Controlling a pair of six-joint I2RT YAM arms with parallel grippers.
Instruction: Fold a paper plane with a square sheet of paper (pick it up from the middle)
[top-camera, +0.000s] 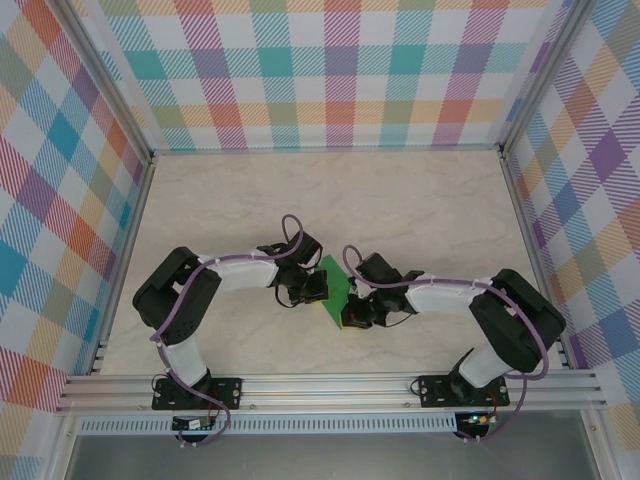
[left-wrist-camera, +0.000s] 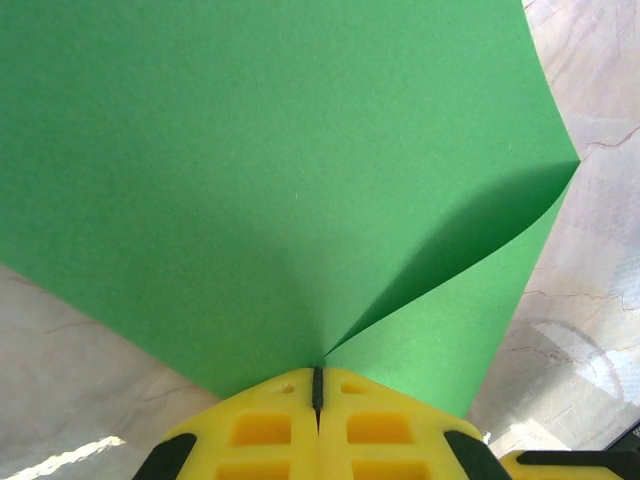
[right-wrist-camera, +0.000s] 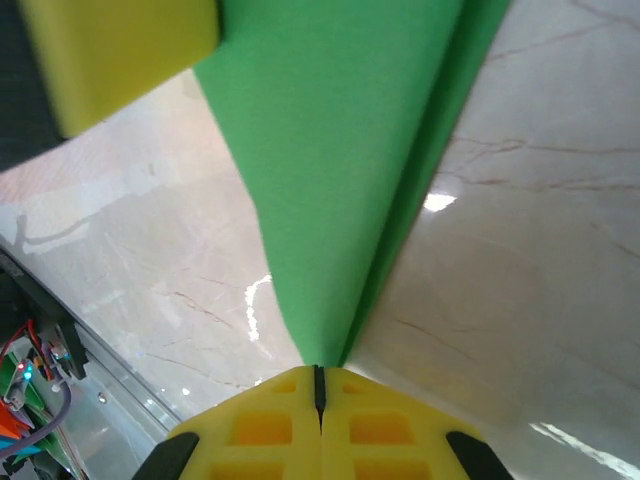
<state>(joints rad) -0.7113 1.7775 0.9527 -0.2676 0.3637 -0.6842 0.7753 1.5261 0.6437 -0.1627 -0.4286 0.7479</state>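
Observation:
The square sheet of paper (top-camera: 333, 283) is bright green and held between both arms close to the table top. My left gripper (left-wrist-camera: 318, 372) is shut on one edge of the sheet (left-wrist-camera: 260, 170), which bends into a soft fold running up to the right. My right gripper (right-wrist-camera: 319, 370) is shut on the opposite side, where the green sheet (right-wrist-camera: 340, 150) narrows into a doubled wedge at the jaws. In the top view the left gripper (top-camera: 312, 288) and right gripper (top-camera: 354, 310) sit close together on either side of the sheet. The reverse is green too.
The marble table (top-camera: 400, 200) spreads around the arms, framed by checked walls (top-camera: 330, 70). An aluminium rail (top-camera: 330, 385) runs along the near edge. The other arm's yellow finger (right-wrist-camera: 120, 50) shows at the right wrist view's top left.

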